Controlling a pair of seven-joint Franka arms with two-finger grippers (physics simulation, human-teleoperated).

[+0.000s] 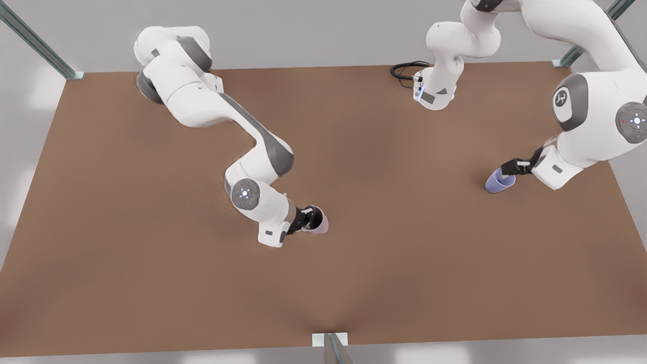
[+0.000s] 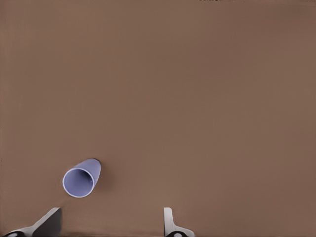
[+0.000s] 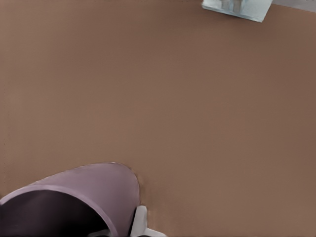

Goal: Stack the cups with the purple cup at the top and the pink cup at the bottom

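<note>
The pink cup (image 1: pixel 320 222) stands a little left of the table's middle in the front view. My right gripper (image 1: pixel 309 218) is shut on its rim. In the right wrist view the pink cup (image 3: pixel 89 190) looms large, and one white fingertip (image 3: pixel 140 222) presses its outer wall. The other finger is hidden inside the cup. The purple cup (image 1: pixel 498 182) stands at the front view's right. My left gripper (image 1: pixel 509 167) hovers over its edge, open. In the left wrist view the purple cup (image 2: pixel 80 178) sits small beyond the gripper (image 2: pixel 111 219), outside its wide-spread fingers, mouth towards the camera.
Everything rests on a brown table (image 1: pixel 151 263). A black cable (image 1: pixel 407 71) loops beside the arm base at the back. Metal frame posts stand at the back corners, and a bracket (image 1: pixel 329 339) sits on the front edge, also seen as a pale bracket (image 3: pixel 237 9).
</note>
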